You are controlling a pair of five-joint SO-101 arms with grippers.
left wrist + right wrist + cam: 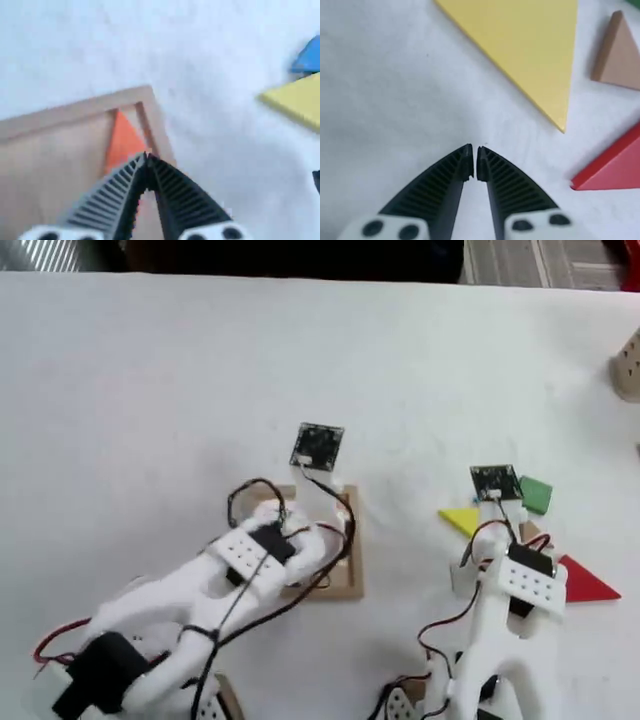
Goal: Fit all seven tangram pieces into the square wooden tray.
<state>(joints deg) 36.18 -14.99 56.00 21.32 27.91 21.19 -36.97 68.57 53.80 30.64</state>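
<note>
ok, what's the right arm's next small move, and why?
Probably open the right gripper and ease toward the yellow triangle: its jaws stand shut over bare table, the triangle lies loose close ahead, and the tray has room, with one orange triangle in its visible corner.

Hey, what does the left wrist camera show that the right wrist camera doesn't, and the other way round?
Left wrist view, not the right: a corner of the wooden tray with an orange triangle lying inside it, the left claw shut over that triangle, and a blue piece at the frame's edge.
Right wrist view, not the left: the right claw shut over bare table, a tan triangle and a red piece.
Both: the yellow triangle and the white table.
</note>
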